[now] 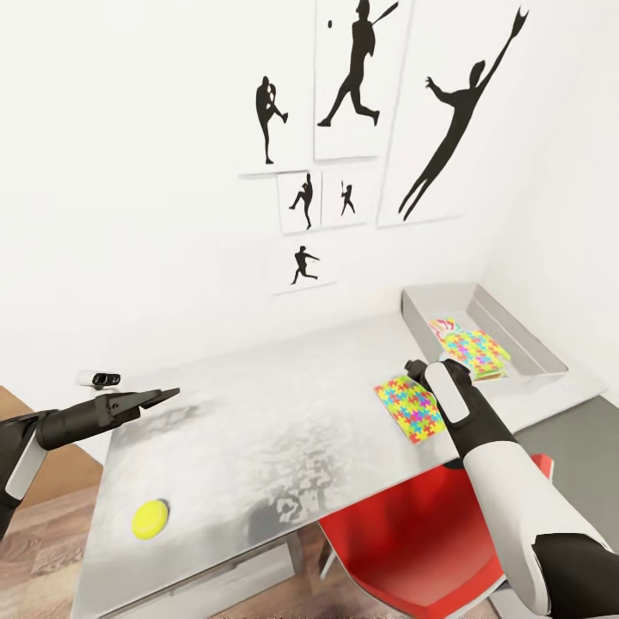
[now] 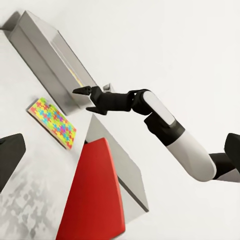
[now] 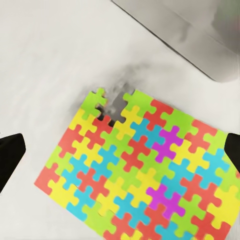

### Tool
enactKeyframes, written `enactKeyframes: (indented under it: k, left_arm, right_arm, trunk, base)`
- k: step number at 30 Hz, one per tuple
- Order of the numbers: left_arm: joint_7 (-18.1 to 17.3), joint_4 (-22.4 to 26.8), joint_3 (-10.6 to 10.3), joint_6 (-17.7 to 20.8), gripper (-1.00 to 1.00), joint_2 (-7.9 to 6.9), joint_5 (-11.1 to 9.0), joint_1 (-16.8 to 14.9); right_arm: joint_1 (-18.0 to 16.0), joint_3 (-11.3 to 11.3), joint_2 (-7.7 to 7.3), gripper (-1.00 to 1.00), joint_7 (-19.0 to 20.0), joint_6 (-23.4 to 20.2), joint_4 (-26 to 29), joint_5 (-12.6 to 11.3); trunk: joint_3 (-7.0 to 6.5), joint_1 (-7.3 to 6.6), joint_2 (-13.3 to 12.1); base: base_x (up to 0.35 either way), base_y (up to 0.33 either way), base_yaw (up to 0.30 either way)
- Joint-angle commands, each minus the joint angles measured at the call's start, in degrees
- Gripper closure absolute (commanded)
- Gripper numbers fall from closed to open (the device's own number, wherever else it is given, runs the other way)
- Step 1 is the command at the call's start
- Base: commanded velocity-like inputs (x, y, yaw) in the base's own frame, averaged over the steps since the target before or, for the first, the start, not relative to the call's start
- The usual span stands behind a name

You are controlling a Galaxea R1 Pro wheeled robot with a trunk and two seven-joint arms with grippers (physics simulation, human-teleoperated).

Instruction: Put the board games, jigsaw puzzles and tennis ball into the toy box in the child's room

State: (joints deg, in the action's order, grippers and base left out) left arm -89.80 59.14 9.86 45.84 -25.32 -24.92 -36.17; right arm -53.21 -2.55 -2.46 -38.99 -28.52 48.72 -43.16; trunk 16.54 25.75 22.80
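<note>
Where interlocked pieces show, the jigsaw puzzle [image 3: 142, 172] lies flat.

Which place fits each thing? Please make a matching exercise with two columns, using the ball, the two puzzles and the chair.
Things:
1. ball
2. puzzle under the right gripper
3. other puzzle
4. red chair

Places:
A. inside the toy box
B. under the table's near edge
C. on the table, near its left front corner
D. flat on the table, just outside the box

Pairs: 1-C, 2-D, 3-A, 4-B
</note>
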Motion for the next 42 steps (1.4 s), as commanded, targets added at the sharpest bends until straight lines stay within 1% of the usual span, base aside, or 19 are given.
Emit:
enactKeyframes:
  k: [1,7,16,17,19,21,23,26,32,42]
  left_arm:
    - [-0.2,0.0,0.0,0.5,-1.0,-0.01,0.0,0.0]
    - [-0.2,0.0,0.0,0.2,-1.0,-0.07,0.0,0.0]
    - [-0.2,0.0,0.1,0.1,-1.0,-0.07,0.0,0.0]
    - [-0.2,0.0,0.1,0.1,-1.0,-0.07,0.0,0.0]
    - [-0.2,0.0,0.1,0.1,-1.0,-0.08,0.0,0.0]
    - [-0.2,0.0,0.1,0.1,-1.0,-0.08,0.0,0.0]
    - [-0.2,0.0,0.1,0.1,-1.0,-0.08,0.0,0.0]
    - [-0.2,0.0,0.1,0.1,-1.0,-0.08,0.0,0.0]
    - [-0.2,0.0,0.1,0.1,-1.0,-0.08,0.0,0.0]
    - [-0.2,0.0,0.1,0.1,-1.0,-0.16,0.0,0.0]
  right_arm:
    - [-0.1,-0.3,-0.08,-1.0,-0.5,0.4,0.1,-0.4]
    - [-0.1,-0.3,-0.01,-1.0,-0.5,2.8,-0.1,-0.4]
    - [-0.1,-0.6,-0.08,-1.0,-0.5,3.8,-0.1,-0.2]
    - [-0.1,-0.6,-0.07,-1.0,-0.5,3.8,-0.1,0.5]
    - [-0.1,-0.6,-0.02,-1.0,-0.5,4.1,-0.1,2.7]
    - [-0.1,-0.5,0.1,-1.0,-0.5,5.6,-0.2,6.3]
    - [-0.1,-0.4,0.18,-1.0,-0.5,6.8,-0.6,8.2]
    - [-0.1,-0.4,0.23,-1.0,-0.5,7.6,-1.4,9.5]
    - [-0.1,-0.4,0.28,-1.0,-0.5,8.1,-2.4,10.5]
    - [-0.1,-0.3,0.6,-1.0,-0.5,8.2,-2.6,10.7]
  trunk:
    - [0.17,0.03,0.1]
    - [0.54,0.03,0.1]
    - [1.1,0.03,0.1]
    - [1.16,0.03,0.1]
    - [1.28,0.03,0.1]
    - [1.4,0.03,0.1]
    - [1.53,0.03,0.1]
    - [1.71,0.03,0.1]
    - [2.08,0.03,0.1]
    - [2.7,0.03,0.1]
  base:
    - [0.0,0.0,0.0]
    - [0.0,0.0,0.0]
    - [0.0,0.0,0.0]
    - [0.0,0.0,0.0]
    - [0.0,0.0,0.0]
    - [0.0,0.0,0.0]
    - [0.0,0.0,0.0]
    - [0.0,0.0,0.0]
    - [0.0,0.0,0.0]
    - [0.0,0.017,0.0]
